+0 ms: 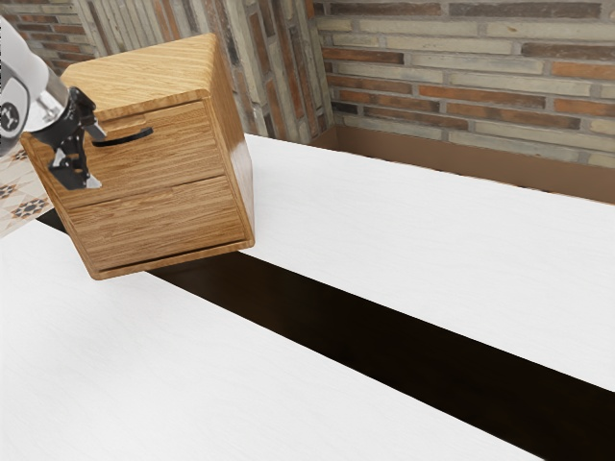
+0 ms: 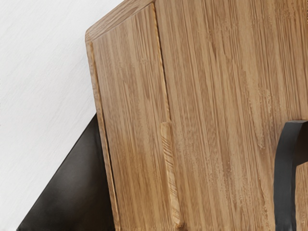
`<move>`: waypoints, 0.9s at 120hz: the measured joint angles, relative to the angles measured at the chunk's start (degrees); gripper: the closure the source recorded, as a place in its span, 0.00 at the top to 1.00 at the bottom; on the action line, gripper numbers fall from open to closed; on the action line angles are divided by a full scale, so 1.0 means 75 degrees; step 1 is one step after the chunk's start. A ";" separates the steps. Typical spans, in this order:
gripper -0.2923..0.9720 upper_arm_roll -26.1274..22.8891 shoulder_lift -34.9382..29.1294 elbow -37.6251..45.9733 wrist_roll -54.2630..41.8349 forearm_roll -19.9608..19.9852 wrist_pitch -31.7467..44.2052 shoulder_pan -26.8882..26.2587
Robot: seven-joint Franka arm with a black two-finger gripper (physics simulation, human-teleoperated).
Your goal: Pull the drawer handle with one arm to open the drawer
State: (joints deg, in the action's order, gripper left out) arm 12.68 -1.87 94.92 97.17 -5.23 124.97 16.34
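While at the drawer front (image 1: 163, 158), gripper (image 1: 85, 154) just beside black handle (image 1: 123, 137).

honey-brown grain on drawer cabinet (image 1: 163, 187), black on handle (image 1: 123, 139) and gripper (image 1: 77, 176), white worktop (image 1: 432, 240) with dark stripe (image 1: 384, 338), reddish-grey brick wall (image 1: 461, 67).

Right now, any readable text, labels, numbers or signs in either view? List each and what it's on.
None: no text, label, number or sign reads anywhere. The wooden cabinet, its black handle, the white table and the brick wall are all plain.
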 joint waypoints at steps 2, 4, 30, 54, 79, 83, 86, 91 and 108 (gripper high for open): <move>0.77 -0.0001 0.0054 -0.0042 0.0007 -0.0014 0.0023 -0.0018; 0.77 -0.0004 0.0128 -0.0101 0.0013 -0.0026 0.0044 -0.0029; 0.77 0.0027 0.0566 -0.0427 0.0072 -0.0080 0.0249 -0.0241; 0.77 0.0389 0.0787 -0.0624 0.0121 0.0098 0.0372 0.0013; 0.77 -0.0235 0.1005 -0.0897 0.0158 0.0105 0.0482 0.0343; 0.77 -0.0300 0.1011 -0.0897 0.0162 0.0101 0.0512 0.0307; 0.77 -0.0327 0.1010 -0.0887 0.0164 0.0099 0.0536 0.0290; 0.77 -0.0344 0.0997 -0.0868 0.0168 0.0095 0.0570 0.0293; 0.77 -0.0354 0.1012 -0.0860 0.0176 0.0090 0.0657 0.0424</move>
State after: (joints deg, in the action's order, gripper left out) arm 10.03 5.72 88.46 98.49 -4.55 129.90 19.52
